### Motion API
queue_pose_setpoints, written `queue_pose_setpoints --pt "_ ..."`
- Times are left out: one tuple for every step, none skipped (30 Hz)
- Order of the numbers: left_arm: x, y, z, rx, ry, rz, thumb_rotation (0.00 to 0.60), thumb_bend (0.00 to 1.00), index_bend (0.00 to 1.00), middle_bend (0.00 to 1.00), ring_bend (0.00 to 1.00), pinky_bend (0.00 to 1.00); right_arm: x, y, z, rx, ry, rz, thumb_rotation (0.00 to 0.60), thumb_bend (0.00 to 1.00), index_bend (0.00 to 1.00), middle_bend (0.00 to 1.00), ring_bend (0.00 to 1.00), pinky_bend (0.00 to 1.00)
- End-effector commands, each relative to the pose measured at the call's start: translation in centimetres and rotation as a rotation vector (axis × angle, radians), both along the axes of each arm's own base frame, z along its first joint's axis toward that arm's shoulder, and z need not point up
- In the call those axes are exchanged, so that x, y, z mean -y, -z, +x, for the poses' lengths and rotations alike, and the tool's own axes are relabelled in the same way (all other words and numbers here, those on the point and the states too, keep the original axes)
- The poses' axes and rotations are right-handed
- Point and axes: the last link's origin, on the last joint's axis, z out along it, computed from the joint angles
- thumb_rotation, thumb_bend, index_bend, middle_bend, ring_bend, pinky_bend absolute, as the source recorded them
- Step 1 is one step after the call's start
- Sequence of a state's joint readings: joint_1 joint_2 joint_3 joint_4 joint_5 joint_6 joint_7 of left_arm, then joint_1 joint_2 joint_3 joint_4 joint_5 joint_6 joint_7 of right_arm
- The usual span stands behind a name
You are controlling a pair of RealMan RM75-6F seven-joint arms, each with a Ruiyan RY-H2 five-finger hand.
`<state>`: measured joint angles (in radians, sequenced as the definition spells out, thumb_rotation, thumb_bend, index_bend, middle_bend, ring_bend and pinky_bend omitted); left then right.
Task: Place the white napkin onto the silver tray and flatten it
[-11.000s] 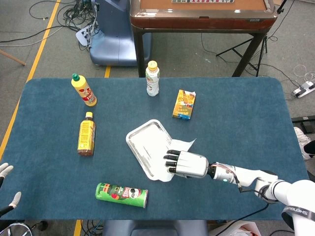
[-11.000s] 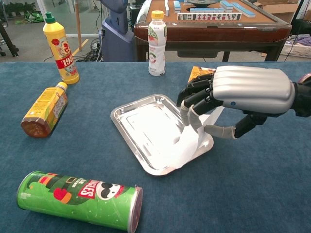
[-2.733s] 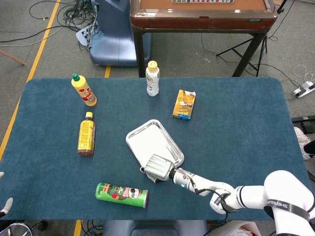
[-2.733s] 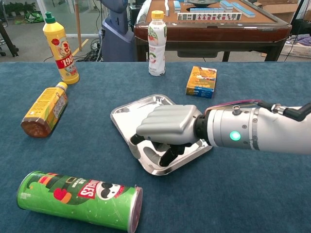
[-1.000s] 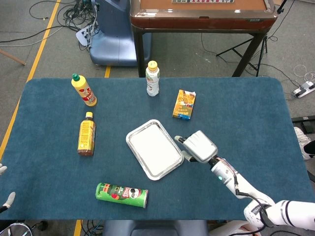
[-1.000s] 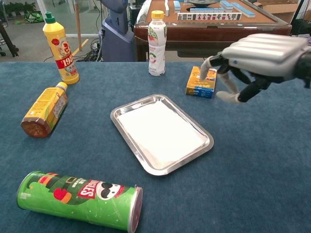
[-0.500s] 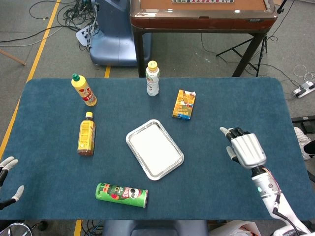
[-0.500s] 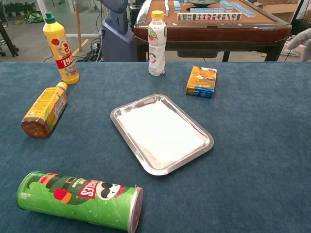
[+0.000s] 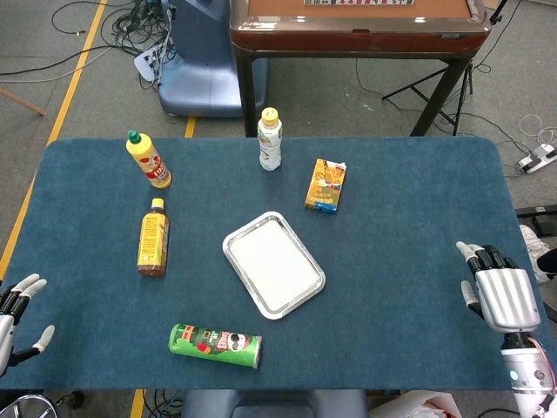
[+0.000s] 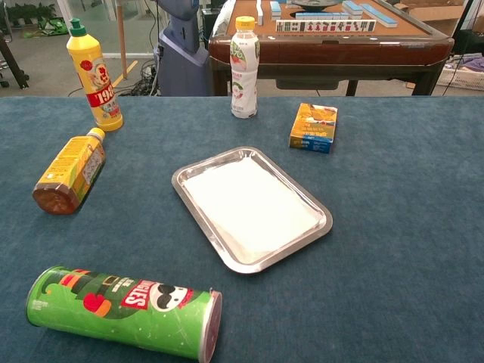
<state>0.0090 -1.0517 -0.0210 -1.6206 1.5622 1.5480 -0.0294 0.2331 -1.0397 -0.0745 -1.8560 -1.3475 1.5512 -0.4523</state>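
Note:
The white napkin [image 9: 273, 265] [image 10: 251, 204] lies flat inside the silver tray [image 9: 237, 237] [image 10: 190, 171] at the middle of the table. In the head view my right hand [image 9: 499, 293] is at the table's right edge, far from the tray, fingers spread and holding nothing. At the left edge of that view my left hand [image 9: 16, 310] shows, fingers apart and empty. Neither hand appears in the chest view.
A green chip can [image 9: 215, 345] [image 10: 123, 311] lies in front of the tray. An amber bottle [image 9: 153, 238] [image 10: 69, 171] lies to the left, a yellow bottle [image 9: 148, 159] [image 10: 93, 74] and a white drink bottle [image 9: 270, 139] [image 10: 244, 68] stand behind. An orange carton [image 9: 325, 185] [image 10: 313, 127] lies behind right.
My right hand has drawn back from the tray's right side to the table's right edge and left the chest view. My left hand has moved slightly further into view. The napkin now lies flat in the tray.

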Motion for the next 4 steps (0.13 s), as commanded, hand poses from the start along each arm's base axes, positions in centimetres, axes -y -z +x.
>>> queue_pose_setpoints --pt "-0.02 0.05 0.04 0.000 0.000 0.000 0.600 0.27 0.17 0.15 0.14 0.00 -0.36 -0.27 -0.37 0.000 0.008 -0.004 0.564 0.46 0.18 0.24 0.19 0.42" --pt "-0.04 0.07 0.06 0.000 0.001 -0.001 0.600 0.27 0.17 0.15 0.14 0.00 -0.35 -0.27 -0.41 -0.001 0.009 -0.003 0.563 0.46 0.18 0.24 0.19 0.42" --pt "-0.05 0.09 0.08 0.000 0.001 -0.001 0.600 0.27 0.17 0.15 0.14 0.00 -0.32 -0.23 -0.44 0.002 0.009 -0.001 0.563 0.46 0.18 0.24 0.19 0.42" --pt "-0.04 0.11 0.08 -0.001 0.001 -0.001 0.600 0.27 0.17 0.15 0.14 0.00 -0.30 -0.18 -0.45 0.005 0.010 0.002 0.563 0.46 0.18 0.24 0.19 0.42"
